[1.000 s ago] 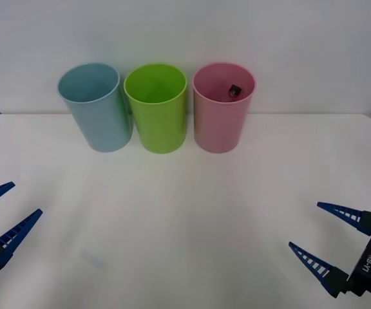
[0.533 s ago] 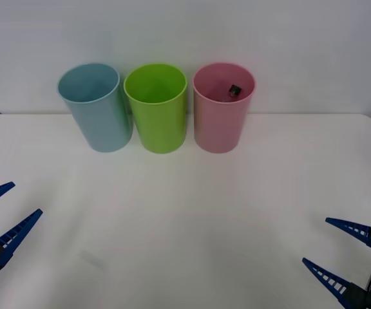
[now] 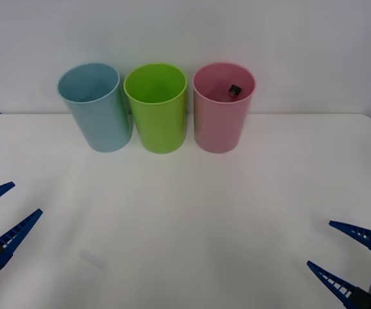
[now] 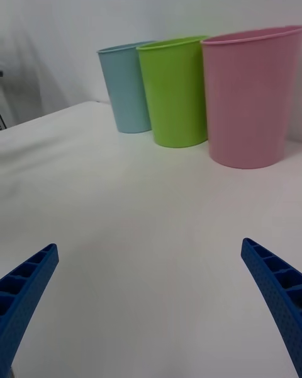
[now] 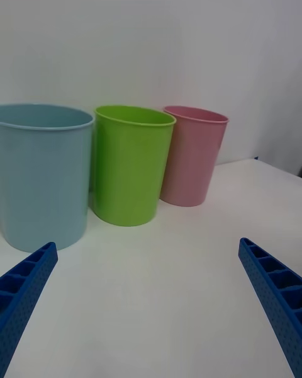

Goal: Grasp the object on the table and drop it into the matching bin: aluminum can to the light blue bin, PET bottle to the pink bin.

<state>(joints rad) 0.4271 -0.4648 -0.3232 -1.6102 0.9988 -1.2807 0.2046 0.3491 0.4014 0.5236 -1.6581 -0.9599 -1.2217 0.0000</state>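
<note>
White tabletop (image 3: 185,212) meets a pale wall, with three tall bins in a row at the upper middle of the frame. Inside the pink bin (image 3: 223,116), the rightmost, the bottle (image 3: 234,91) shows as a small black cap against the inner wall near the rim; its body is hidden. Just beside stands the green bin (image 3: 156,107), then the light blue bin (image 3: 96,106). Well apart from the bottle, the right gripper (image 3: 349,259) hangs at the lower right corner, fingers spread wide and holding nothing. At the lower left edge, the left gripper (image 3: 4,210) is likewise spread and empty.
</note>
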